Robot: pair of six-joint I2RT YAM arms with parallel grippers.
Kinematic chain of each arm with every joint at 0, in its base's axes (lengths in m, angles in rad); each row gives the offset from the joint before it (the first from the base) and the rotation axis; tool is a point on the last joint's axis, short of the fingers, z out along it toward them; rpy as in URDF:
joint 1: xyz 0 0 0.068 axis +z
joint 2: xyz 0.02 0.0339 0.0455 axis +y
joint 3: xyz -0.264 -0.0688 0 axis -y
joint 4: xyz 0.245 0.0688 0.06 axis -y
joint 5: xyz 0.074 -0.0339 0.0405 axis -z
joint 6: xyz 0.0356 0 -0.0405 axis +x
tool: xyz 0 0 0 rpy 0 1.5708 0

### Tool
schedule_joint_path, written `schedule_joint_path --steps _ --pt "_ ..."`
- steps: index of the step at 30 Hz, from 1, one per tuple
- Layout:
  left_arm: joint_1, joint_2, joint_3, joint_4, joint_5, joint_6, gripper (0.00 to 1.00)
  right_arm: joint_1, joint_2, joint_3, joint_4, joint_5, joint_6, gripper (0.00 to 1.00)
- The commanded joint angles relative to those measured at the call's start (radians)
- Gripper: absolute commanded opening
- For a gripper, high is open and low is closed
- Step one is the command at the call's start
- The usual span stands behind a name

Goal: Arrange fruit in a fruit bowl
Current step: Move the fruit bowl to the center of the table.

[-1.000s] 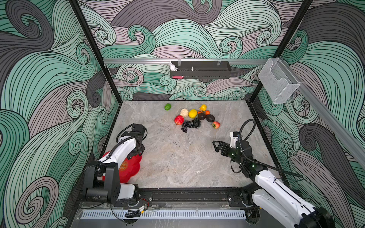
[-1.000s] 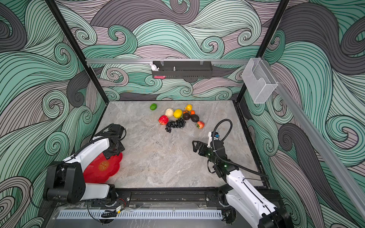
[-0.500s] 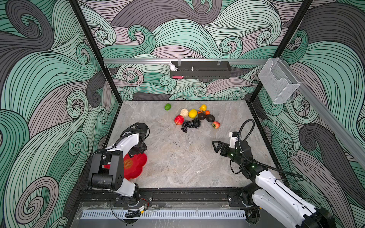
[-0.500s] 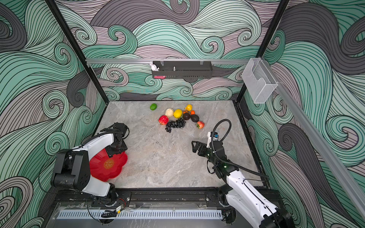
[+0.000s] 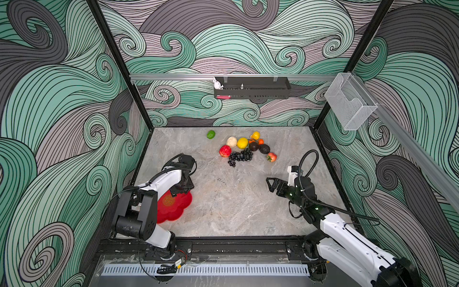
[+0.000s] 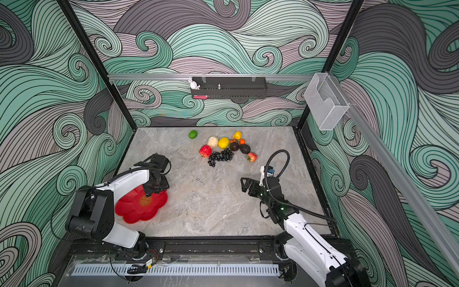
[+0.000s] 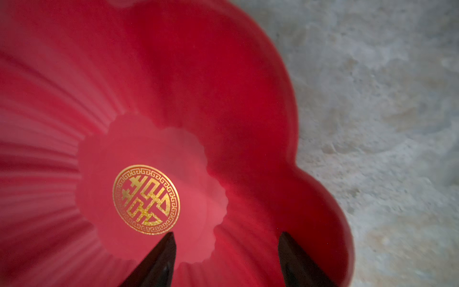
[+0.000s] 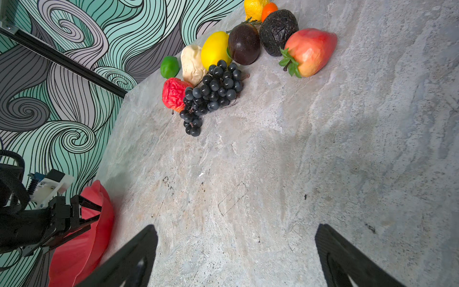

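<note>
The glossy, scalloped red fruit bowl [image 5: 177, 210] has been shifted rightward on the marbled counter [image 5: 236, 198]. Left jaws are parted inside it, perhaps touching. Right jaws are spread wide.

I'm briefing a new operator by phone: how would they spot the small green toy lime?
Look at the grey marble tabletop and find the heap of toy fruit near the back wall. The small glossy green lime lies alone beside that heap, on the side of the white left arm, touching nothing. It is the only green fruit.
</note>
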Motion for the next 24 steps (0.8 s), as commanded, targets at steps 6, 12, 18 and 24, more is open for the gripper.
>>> schedule_joint_path --steps 6,12,18,24 --pt "-0.190 0.037 0.057 0.059 0.109 -0.086 0.69 0.007 0.001 -0.001 0.000 0.032 -0.008 1.00" --pt "-0.369 0.122 0.138 0.097 0.141 -0.152 0.68 0.005 -0.019 0.001 -0.035 0.084 -0.006 1.00" --pt "-0.535 0.246 0.271 0.127 0.181 -0.200 0.69 0.005 -0.072 -0.003 -0.097 0.175 -0.001 1.00" --pt "-0.655 0.361 0.459 0.124 0.226 -0.196 0.70 0.005 -0.125 0.003 -0.159 0.243 0.005 1.00"
